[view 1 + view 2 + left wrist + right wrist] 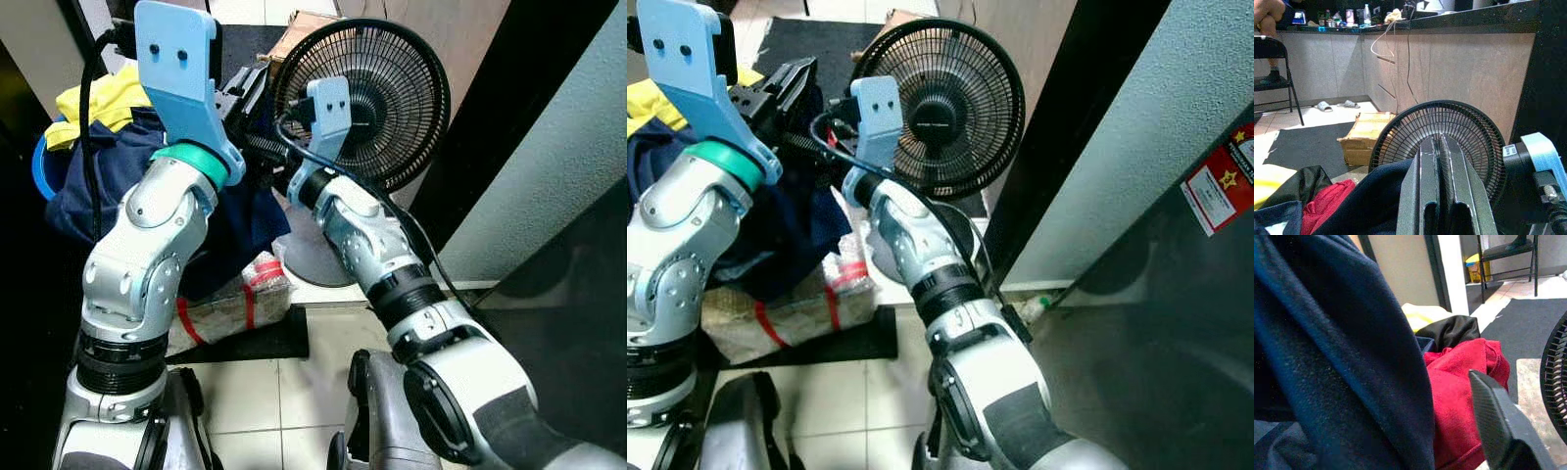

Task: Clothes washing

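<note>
Both arms are reaching up over the heaped clothes, the left gripper with its 2 fingers pressed together beside the navy garment, while I cannot tell the right gripper finger state by the fan.

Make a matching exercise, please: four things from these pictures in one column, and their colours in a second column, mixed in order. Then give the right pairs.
Things:
1. fan
2. garment draped by the left gripper
3. cloth on top of the pile, far left
4. cardboard box

Colours:
A. yellow
B. brown
C. black
D. dark navy

Pairs: 1-C, 2-D, 3-A, 4-B. The navy garment hangs behind the left arm.
</note>
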Motion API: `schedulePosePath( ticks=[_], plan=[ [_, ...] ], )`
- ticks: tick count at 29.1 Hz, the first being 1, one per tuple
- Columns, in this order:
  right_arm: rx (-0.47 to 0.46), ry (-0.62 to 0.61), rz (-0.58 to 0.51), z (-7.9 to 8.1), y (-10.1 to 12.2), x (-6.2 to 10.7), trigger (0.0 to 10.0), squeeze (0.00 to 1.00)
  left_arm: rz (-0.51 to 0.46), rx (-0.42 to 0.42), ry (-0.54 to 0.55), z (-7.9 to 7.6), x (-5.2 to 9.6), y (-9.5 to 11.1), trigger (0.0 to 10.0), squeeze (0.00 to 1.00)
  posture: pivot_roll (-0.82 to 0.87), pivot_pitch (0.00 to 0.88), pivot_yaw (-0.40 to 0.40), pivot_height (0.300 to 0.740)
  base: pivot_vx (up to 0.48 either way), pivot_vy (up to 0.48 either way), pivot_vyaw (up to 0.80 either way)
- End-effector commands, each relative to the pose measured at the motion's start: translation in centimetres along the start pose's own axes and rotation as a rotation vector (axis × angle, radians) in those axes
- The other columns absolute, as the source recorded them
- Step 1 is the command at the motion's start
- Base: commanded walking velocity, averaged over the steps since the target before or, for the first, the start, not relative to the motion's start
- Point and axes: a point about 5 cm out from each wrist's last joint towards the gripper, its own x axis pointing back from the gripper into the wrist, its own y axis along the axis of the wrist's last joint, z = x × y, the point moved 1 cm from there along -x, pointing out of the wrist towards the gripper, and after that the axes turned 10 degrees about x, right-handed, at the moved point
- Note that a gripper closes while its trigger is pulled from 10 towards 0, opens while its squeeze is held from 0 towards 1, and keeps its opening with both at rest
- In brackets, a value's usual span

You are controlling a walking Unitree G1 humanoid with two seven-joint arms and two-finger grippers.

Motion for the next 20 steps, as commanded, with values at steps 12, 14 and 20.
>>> schedulePosePath(
  ticks=[12,14,20],
  plan=[
    [-0.006,-0.052,-0.033,-0.74,0.39,-0.34,0.0,0.00,0.002,0.004,0.021,0.36,0.04,-0.26,10.0,0.00,0.07,0.113,-0.059,0.495,0.000,0.000,0.00],
    [-0.003,-0.049,-0.041,-0.74,0.45,-0.35,0.0,0.00,0.005,0.003,0.023,0.44,0.08,-0.35,10.0,0.00,0.07,0.115,-0.056,0.495,0.000,0.000,0.00],
    [-0.004,-0.050,-0.048,-0.78,0.48,-0.41,0.0,0.00,0.009,0.002,0.026,0.55,0.11,-0.45,10.0,0.00,0.07,0.115,-0.055,0.495,0.000,0.000,0.00]
  ],
)
